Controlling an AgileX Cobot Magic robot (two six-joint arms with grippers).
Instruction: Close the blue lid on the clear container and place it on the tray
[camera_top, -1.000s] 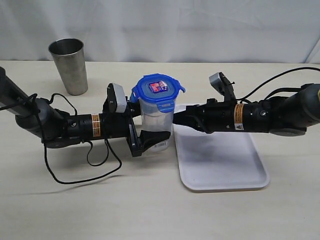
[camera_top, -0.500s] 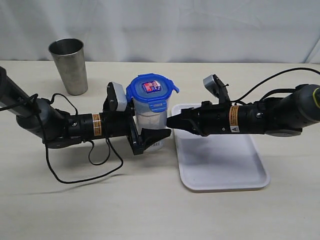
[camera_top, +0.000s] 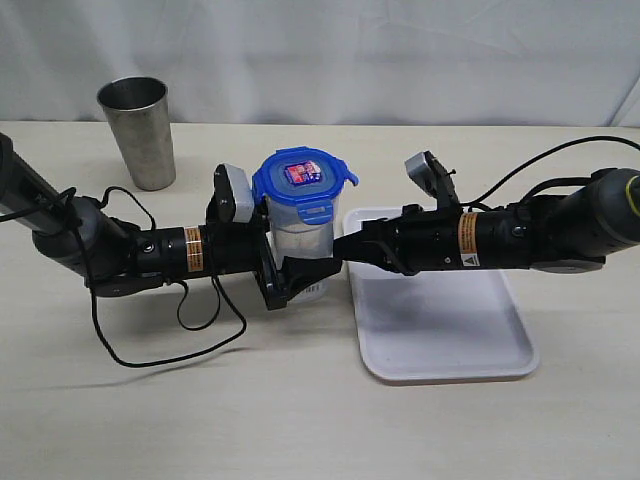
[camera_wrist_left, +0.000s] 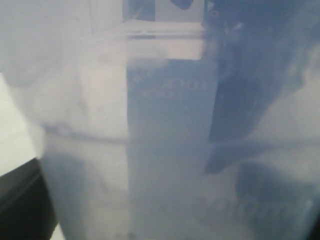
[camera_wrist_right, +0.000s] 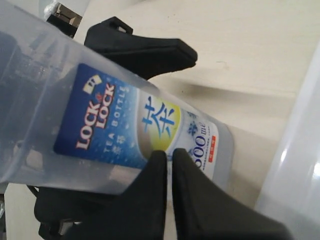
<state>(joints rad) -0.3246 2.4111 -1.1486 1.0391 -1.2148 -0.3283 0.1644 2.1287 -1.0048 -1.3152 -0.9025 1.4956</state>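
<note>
The container (camera_top: 300, 238) stands upright on the bench (camera_top: 300, 410), just beside the near-left edge of the tray (camera_top: 450, 335) and not on it. The lid (camera_top: 303, 183) sits on top of it, sticker facing up. One flap on the tray side sticks outward and the front flap hangs down against the wall. The left tool (camera_top: 306, 262) reaches in low from the left and grasps the container around its lower half, with one black finger (camera_top: 305, 271) across the front and the other hidden behind. The left wrist view shows only the blurred clear wall pressed close to the camera. The right tool (camera_wrist_right: 169, 156) comes in from the right above the tray's left end. It is clenched with only a thin slit between its fingers, nothing held, and its tips rest against the container's side at the blue printed label (camera_wrist_right: 112, 120). A metal cup (camera_top: 137, 130) stands well apart at the far left of the bench. The tray carries nothing.
</note>
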